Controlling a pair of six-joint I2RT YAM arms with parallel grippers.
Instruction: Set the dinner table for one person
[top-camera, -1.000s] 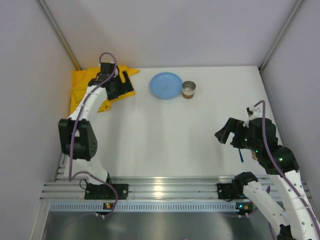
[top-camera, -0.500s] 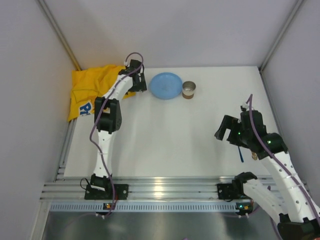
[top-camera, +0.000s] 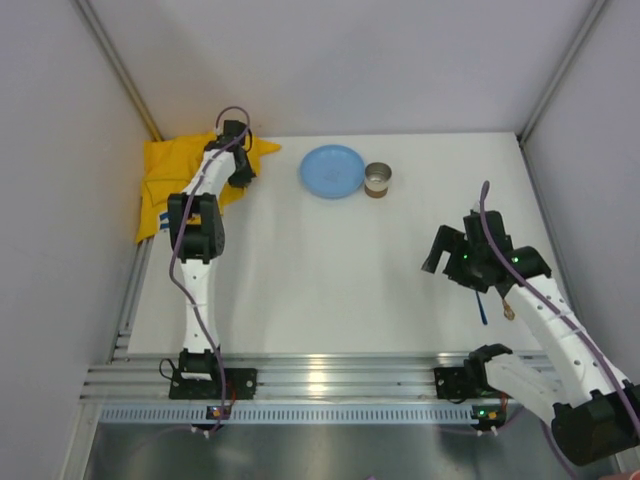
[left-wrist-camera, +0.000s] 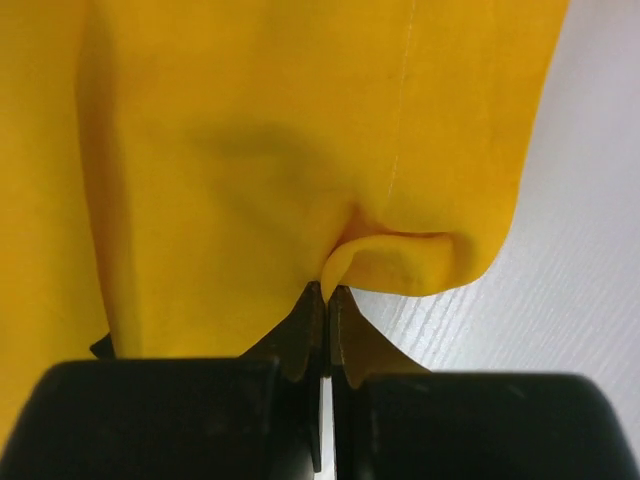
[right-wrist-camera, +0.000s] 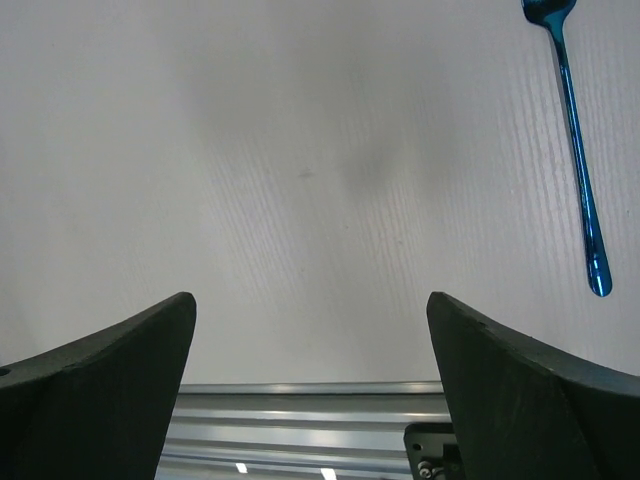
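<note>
Light fell bright and even from overhead, soft on the white table (top-camera: 350, 270), with only faint shadows. Small hot glints sat on the metal rail (top-camera: 320, 385) at six o'clock. Up close the yellow cloth (left-wrist-camera: 250, 150) was sharp, with a dim smudge at eleven o'clock. The left gripper (left-wrist-camera: 325, 290) at six o'clock was blurred. The right gripper (right-wrist-camera: 310, 300) looked soft-edged, and the blue fork (right-wrist-camera: 580, 150) at one o'clock gleamed.

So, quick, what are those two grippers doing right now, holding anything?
Left gripper: closed, pinching a fold of the yellow cloth.
Right gripper: open, holding nothing.

yellow cloth (top-camera: 160, 175), blue plate (top-camera: 332, 170), blue fork (right-wrist-camera: 578, 160)
</note>
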